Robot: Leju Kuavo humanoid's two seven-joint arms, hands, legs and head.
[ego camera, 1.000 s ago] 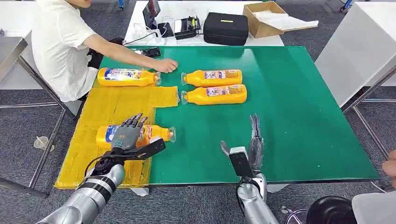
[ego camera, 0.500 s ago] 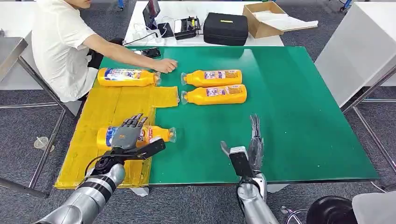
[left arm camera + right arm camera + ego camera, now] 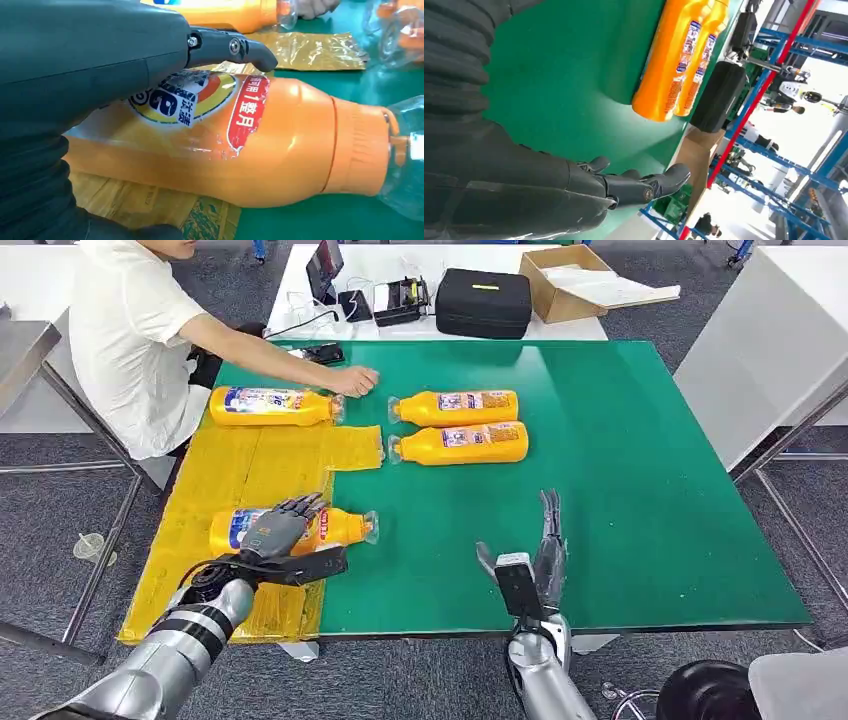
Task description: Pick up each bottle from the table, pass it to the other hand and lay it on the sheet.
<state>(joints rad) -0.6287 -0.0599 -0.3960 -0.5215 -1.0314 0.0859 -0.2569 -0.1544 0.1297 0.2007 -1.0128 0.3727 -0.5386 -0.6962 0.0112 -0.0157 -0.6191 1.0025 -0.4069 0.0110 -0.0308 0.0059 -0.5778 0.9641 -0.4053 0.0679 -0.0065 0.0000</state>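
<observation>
Bottles are the job here, and one bottle [image 3: 300, 528] lies on its side at the near edge of the yellow sheet [image 3: 215, 480], with its clear cap end poking out over the green table [image 3: 620, 470]. The left hand [image 3: 275, 530] lies over the top of it with fingers spread, and it is open, not gripping. A round bottle can roll, so if the hand lifts off crooked, the bottle may roll onto the green. The right hand [image 3: 540, 565] is loose, fingers straight, holding nothing. Two more bottles [image 3: 455, 425] wait side by side on the green. A person's hand [image 3: 355, 381] rests near another bottle [image 3: 272, 405] at the far end of the sheet, so an arm reaching there may bump it.
</observation>
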